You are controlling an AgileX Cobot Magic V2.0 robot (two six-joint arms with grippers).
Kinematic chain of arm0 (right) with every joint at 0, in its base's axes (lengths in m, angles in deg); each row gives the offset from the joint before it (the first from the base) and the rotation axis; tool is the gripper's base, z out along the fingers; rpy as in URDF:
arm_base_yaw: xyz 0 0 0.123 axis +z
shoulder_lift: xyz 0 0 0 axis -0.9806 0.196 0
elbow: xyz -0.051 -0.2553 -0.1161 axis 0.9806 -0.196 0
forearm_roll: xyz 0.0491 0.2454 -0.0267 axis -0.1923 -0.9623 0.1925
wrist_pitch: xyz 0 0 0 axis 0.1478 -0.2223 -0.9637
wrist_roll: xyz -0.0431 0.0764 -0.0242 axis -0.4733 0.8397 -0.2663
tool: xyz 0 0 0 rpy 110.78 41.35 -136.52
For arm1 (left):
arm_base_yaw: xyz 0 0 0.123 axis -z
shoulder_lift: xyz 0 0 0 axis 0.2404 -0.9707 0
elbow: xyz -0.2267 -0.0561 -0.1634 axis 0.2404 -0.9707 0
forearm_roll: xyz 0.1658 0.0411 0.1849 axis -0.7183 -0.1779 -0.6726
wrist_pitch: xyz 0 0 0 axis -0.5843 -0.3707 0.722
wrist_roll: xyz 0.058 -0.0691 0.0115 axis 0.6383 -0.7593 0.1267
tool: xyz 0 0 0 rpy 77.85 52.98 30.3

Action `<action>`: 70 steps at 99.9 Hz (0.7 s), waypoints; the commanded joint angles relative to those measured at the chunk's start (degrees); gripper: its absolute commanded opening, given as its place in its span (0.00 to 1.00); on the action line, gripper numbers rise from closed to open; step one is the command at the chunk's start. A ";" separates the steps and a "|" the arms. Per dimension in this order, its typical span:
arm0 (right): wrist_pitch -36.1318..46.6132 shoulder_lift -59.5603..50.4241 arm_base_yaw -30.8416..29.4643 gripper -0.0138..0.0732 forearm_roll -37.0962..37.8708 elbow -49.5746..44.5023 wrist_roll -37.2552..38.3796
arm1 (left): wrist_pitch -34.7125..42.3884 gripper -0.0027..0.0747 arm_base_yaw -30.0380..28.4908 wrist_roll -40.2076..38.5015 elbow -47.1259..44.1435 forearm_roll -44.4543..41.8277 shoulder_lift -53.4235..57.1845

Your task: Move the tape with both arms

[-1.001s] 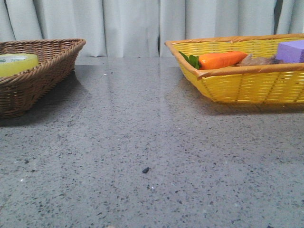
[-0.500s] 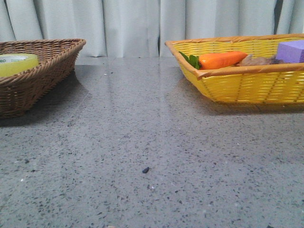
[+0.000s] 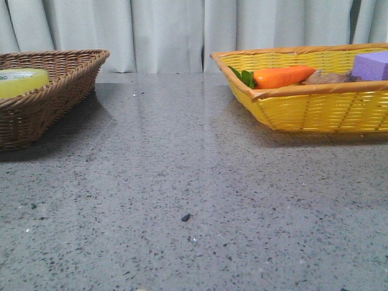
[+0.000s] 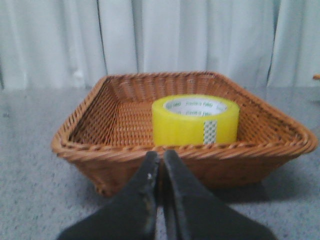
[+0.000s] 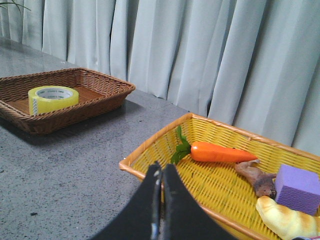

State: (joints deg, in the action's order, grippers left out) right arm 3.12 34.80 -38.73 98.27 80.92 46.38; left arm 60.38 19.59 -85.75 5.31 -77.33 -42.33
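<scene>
Left wrist view: glossy tape [image 4: 195, 120] in woven basket [image 4: 100, 150].

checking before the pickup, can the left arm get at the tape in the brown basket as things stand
Probably yes. The left gripper faces the brown basket head on, and the tape lies flat inside with nothing over it. Its fingers are shut, though, and must open and clear the near rim.

The yellow tape roll [image 4: 195, 120] lies flat, apparently untouched, inside the brown basket [image 4: 120, 150].
</scene>
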 commanded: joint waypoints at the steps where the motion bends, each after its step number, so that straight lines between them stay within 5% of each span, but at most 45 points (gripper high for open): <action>1: 4.24 0.62 -0.26 0.07 1.44 1.17 -0.04 | -1.79 0.01 -0.55 -2.38 -0.56 0.00 1.60; 18: 4.24 0.62 -0.26 0.07 1.44 1.17 -0.04 | -11.07 0.01 -0.44 -3.07 -0.56 0.45 1.60; 70: 4.24 0.62 -0.26 0.07 1.44 1.17 -0.04 | -10.79 0.01 -0.34 -3.07 -0.56 0.83 1.60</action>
State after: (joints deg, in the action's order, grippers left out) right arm 3.12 34.80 -38.73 98.27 80.92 46.47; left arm 46.89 19.19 -88.21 5.31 -77.33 -42.33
